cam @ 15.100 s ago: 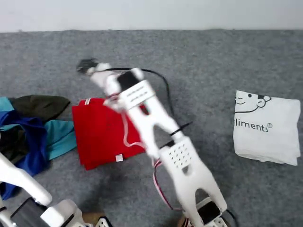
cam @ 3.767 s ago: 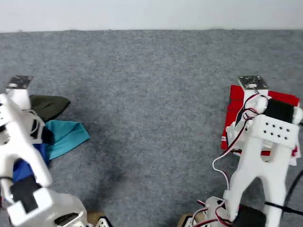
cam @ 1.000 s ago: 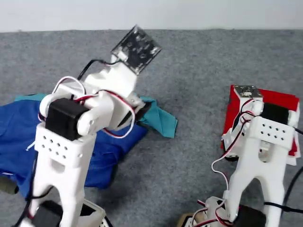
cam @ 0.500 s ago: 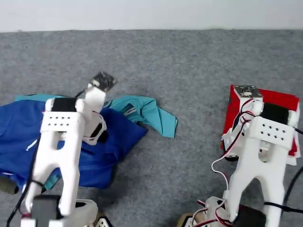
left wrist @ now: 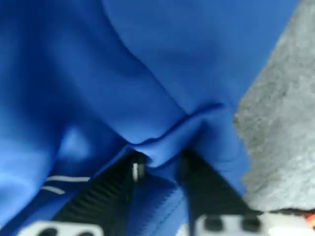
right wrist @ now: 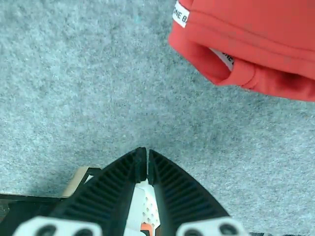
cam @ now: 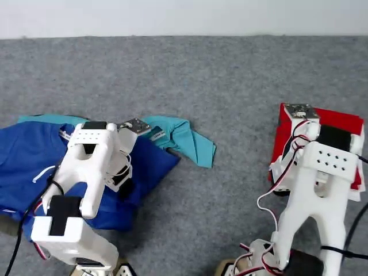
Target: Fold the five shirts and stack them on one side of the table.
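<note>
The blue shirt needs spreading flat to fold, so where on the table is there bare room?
The widest bare patch of table lies mid-table, between the teal shirt and the red shirt. The far strip along the wall is bare too. The left side is crowded by the blue shirt, the teal one and the left arm.

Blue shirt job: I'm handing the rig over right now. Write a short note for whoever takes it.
Left gripper: closing on a fold of the blue shirt, which lies spread and unfolded at the left of the table.
Right gripper: shut, empty, over bare table beside the red shirt.
Done: red shirt folded, lying at the right side.
Left: fold the blue shirt and the crumpled teal shirt partly under it, stack both on the red one, then any remaining shirts.
</note>
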Tool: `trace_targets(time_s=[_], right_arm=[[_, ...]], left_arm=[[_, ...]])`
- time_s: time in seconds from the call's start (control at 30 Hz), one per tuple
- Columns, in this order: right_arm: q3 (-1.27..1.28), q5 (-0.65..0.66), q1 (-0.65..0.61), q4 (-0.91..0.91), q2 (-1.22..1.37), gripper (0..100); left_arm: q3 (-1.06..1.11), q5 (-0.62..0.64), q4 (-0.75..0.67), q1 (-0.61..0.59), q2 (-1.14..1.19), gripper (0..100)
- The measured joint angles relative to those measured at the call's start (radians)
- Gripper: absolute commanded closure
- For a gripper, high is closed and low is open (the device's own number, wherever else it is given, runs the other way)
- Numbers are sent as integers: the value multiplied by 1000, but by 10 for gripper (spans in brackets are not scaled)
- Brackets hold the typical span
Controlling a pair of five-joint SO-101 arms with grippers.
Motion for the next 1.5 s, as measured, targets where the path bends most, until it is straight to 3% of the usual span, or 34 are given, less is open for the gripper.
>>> trace_targets(time_s=[0.2, 0.57, 0.77, 0.97, 1.17, 1.33, 1.5], right_arm=[[0, 0, 0, 0, 0, 990], [0, 0, 0, 0, 0, 990], [0, 0, 0, 0, 0, 990], [0, 0, 0, 0, 0, 990], [0, 0, 0, 0, 0, 990], [0, 0, -11, 0, 0, 990], [0, 0, -74, 0, 0, 990]], left_arm=[[-55, -21, 64, -98, -58, 988], [-423, -23, 152, -532, -439, 987], [-583, -28, 149, -778, -463, 987], [-609, -23, 112, -979, -463, 978], [-609, 5, 114, -1023, -463, 765], [-609, 20, 189, -1002, -465, 751], [-589, -89, 304, -881, -473, 750]])
